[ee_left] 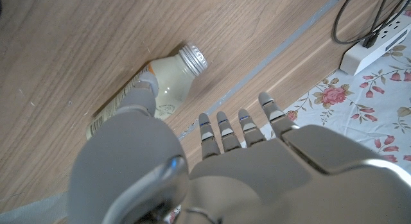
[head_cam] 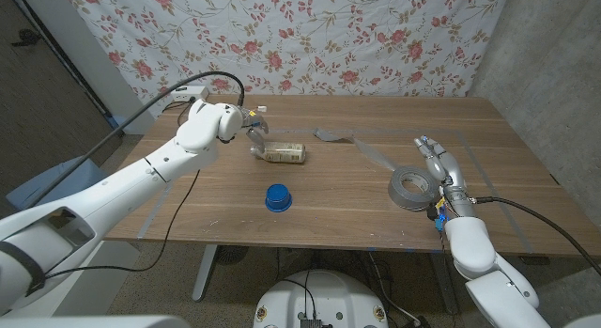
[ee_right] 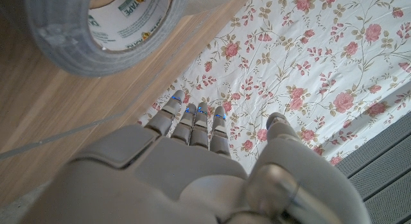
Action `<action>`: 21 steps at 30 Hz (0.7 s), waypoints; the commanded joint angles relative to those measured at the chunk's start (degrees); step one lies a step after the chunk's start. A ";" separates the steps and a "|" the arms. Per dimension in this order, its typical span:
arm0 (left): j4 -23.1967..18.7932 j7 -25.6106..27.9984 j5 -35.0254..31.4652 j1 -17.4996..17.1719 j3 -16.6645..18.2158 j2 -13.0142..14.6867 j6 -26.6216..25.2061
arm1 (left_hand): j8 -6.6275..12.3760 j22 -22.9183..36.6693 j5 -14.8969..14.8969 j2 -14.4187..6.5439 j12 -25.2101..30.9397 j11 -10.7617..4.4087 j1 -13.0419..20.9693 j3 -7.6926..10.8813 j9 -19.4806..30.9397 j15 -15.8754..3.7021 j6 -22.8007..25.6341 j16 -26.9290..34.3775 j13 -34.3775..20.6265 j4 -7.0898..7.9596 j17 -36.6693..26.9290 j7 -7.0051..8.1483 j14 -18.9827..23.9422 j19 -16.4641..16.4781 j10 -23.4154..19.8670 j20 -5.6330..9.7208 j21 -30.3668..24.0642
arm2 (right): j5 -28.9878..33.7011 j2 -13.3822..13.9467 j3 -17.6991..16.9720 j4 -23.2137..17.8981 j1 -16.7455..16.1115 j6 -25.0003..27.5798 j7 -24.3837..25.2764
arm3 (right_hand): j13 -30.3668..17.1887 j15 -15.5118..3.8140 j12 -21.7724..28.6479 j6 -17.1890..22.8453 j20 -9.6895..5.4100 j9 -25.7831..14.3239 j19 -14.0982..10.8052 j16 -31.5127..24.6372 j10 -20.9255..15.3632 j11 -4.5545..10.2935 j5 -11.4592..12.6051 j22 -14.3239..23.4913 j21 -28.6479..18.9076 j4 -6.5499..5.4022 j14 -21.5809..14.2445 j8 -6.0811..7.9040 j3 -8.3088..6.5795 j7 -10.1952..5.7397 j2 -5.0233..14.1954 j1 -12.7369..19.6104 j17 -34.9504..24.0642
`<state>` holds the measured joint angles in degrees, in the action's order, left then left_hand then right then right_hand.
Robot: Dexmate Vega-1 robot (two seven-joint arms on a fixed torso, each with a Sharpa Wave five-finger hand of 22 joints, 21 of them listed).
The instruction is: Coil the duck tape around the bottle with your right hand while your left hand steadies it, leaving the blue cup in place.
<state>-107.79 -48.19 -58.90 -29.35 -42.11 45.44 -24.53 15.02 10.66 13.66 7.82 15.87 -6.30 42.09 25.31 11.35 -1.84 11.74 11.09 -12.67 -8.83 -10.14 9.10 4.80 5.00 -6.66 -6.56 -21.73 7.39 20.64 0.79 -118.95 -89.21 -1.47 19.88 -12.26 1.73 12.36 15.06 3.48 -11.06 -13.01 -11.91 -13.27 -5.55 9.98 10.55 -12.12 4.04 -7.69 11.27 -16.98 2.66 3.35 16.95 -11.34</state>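
A pale bottle (head_cam: 283,154) with a metal cap (ee_left: 192,58) lies on its side at the table's middle back. My left hand (head_cam: 248,128) hovers at its left end, fingers (ee_left: 232,129) straight and spread. The thumb (ee_left: 137,101) reaches over the bottle (ee_left: 162,88), and I cannot tell whether it touches. The grey duck tape roll (head_cam: 410,187) lies flat at the right. A loose strip (head_cam: 362,148) runs from it toward the bottle. My right hand (head_cam: 439,166) stands just beside the roll (ee_right: 96,31), fingers (ee_right: 192,124) straight, holding nothing. The blue cup (head_cam: 277,197) stands in front of the bottle.
A white power strip (head_cam: 192,91) with a black cable sits at the table's back left corner and also appears in the left wrist view (ee_left: 379,44). A floral cloth (head_cam: 310,37) hangs behind the table. Pale tape lines (ee_left: 257,76) mark the tabletop.
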 commanded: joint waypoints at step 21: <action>10.75 9.61 -4.77 -3.33 1.45 -7.33 10.35 | -1.05 0.18 1.21 -1.01 -0.52 -0.64 0.21 -2.69 0.32 -1.03 0.02 0.09 -0.55 1.36 -0.22 -0.73 0.22 1.07 -0.40 0.70 0.83 | 0.87 0.09 0.87 0.18 1.71 1.69 0.55 | -0.14 0.24 0.21 0.69 0.30 -0.21 -0.46 -0.55 -0.55 -0.03 0.37 0.06 -0.36 0.22 -0.94 0.47 0.64 -0.03 0.36 -0.37 -0.07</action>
<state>-101.19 -42.79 -65.65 -32.74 -40.45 40.34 -17.50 14.21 10.67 14.63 7.70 15.65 -7.06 42.18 23.03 11.62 -2.15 12.15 11.10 -12.93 -7.51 -10.28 8.66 5.14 5.83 -7.41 -5.72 -21.11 7.69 20.91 1.29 -118.60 -88.08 -0.92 19.93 -12.26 2.03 12.36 15.06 3.79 -11.06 -13.31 -11.91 -13.34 -5.62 9.98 10.53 -12.12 4.12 -7.99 11.27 -16.58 2.66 3.59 16.72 -11.33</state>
